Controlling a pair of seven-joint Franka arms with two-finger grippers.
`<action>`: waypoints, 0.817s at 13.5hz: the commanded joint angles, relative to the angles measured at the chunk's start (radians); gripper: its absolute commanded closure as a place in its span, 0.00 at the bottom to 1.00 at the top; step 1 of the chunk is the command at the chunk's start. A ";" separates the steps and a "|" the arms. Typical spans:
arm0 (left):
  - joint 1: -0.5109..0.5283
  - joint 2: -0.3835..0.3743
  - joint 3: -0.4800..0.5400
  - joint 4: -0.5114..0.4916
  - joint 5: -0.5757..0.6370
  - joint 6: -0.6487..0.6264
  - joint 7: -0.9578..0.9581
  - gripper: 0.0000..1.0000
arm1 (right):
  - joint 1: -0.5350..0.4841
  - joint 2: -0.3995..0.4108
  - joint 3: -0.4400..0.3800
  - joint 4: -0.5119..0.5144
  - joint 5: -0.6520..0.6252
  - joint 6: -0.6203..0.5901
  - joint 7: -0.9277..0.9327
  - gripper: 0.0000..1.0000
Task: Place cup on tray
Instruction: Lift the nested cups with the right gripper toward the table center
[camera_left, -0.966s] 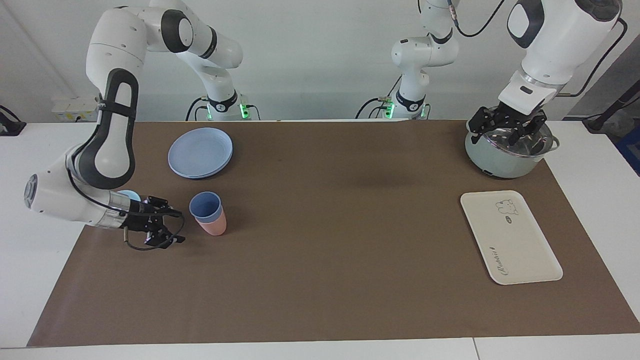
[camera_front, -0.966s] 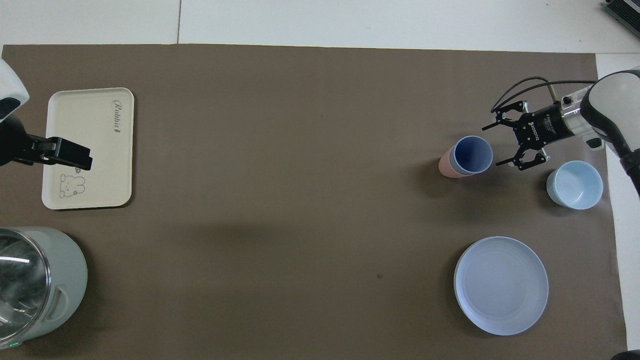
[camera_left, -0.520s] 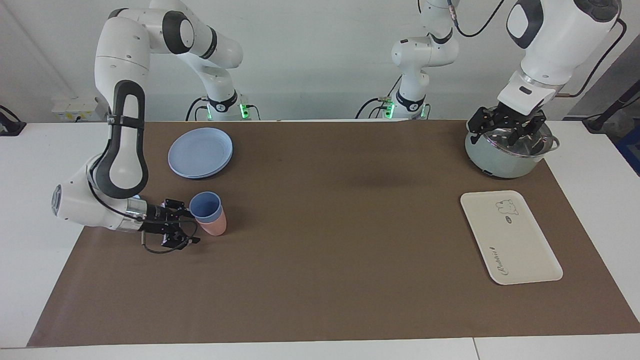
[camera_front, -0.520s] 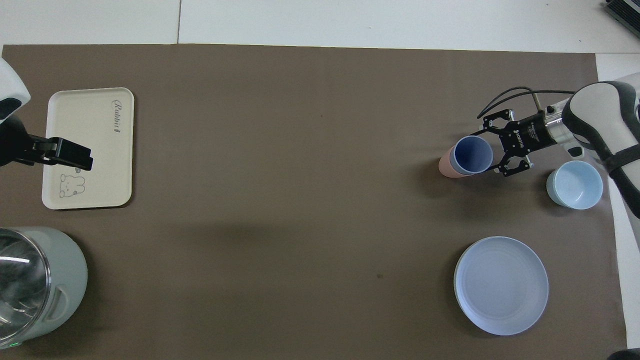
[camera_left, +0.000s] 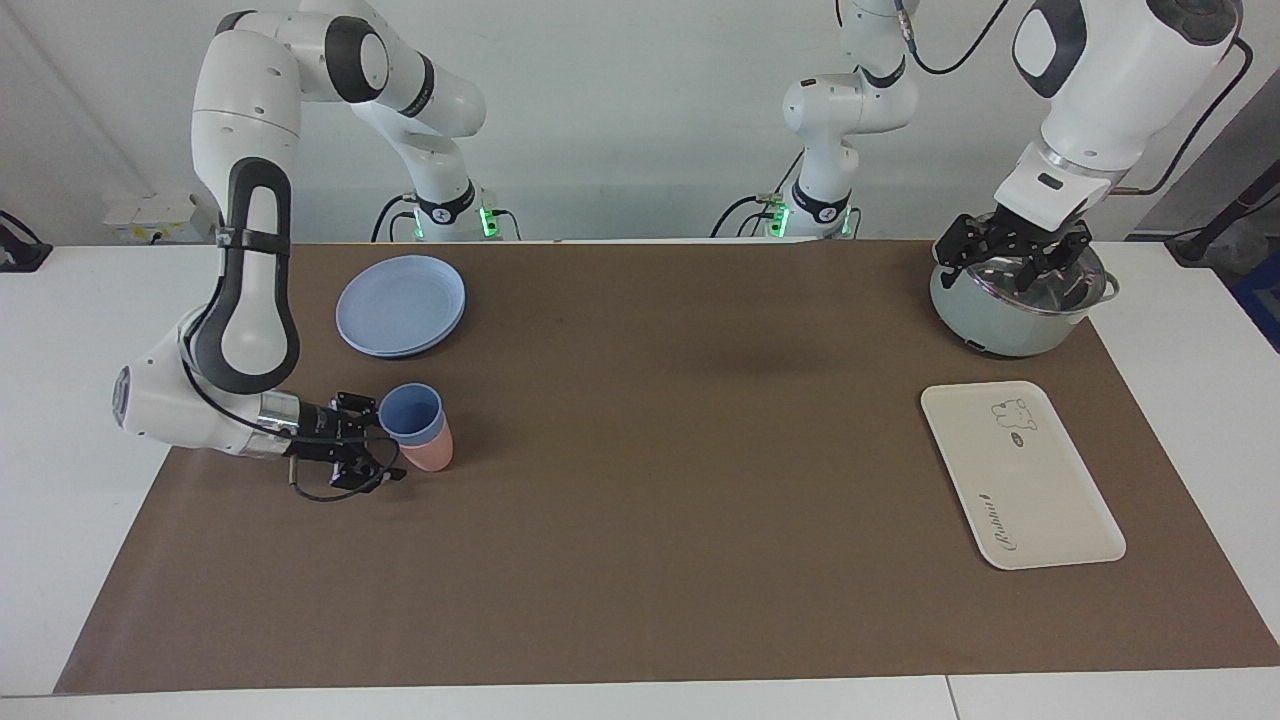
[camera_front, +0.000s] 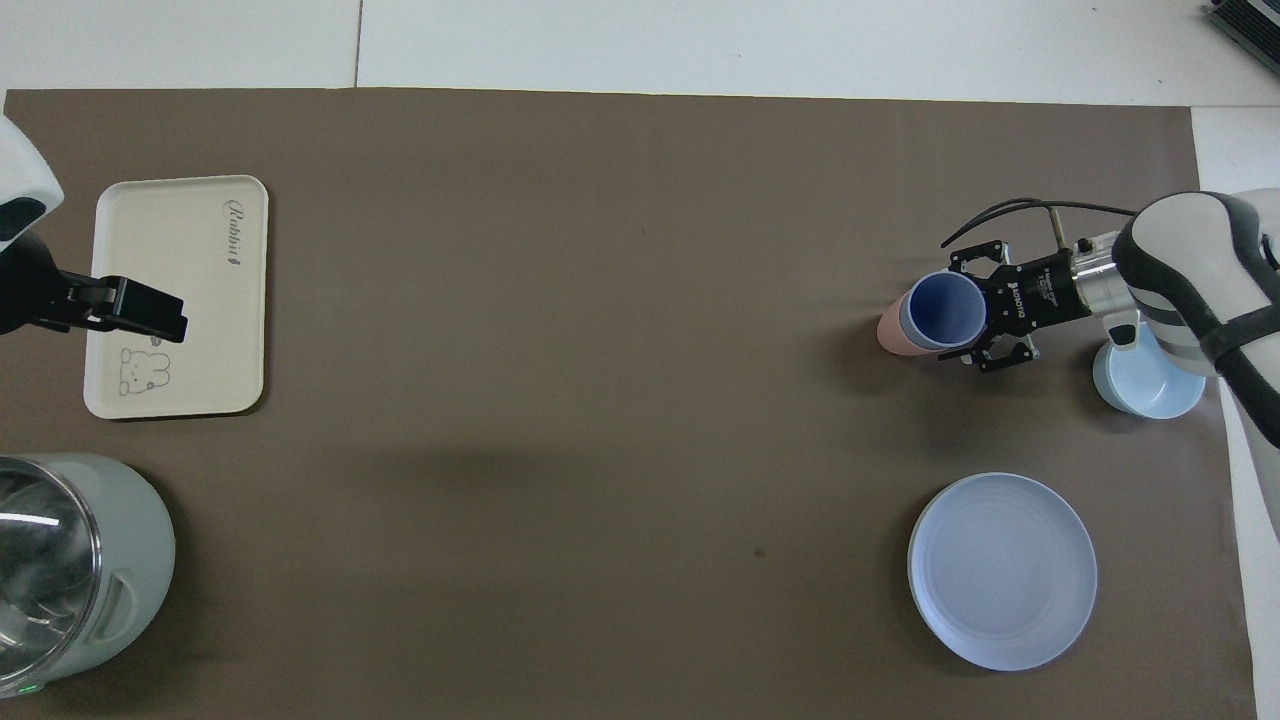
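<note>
Looking at the surface (camera_left: 640, 560) first: the tray (camera_left: 1020, 473) sits at the right of the facing frame, well apart from the cup (camera_left: 412, 412) at the left, which is nested in a pink cup (camera_left: 430, 455). My right end effector (camera_left: 372, 447) has its fingers spread around the cup, nothing gripped yet. My left end effector (camera_left: 1012, 255) waits high over the tray, fingers apart. Worry: closing too low would pinch the pink one too and lift both.
</note>
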 joint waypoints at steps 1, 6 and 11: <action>-0.004 -0.028 0.003 -0.033 0.005 0.000 0.014 0.00 | 0.017 -0.047 0.009 -0.071 0.037 0.039 0.019 0.07; -0.006 -0.029 0.003 -0.033 0.005 -0.004 0.014 0.00 | 0.042 -0.060 0.010 -0.097 0.107 0.022 0.010 0.49; -0.003 -0.029 -0.001 -0.025 0.003 -0.004 0.011 0.00 | 0.132 -0.108 0.010 -0.138 0.192 0.011 -0.020 1.00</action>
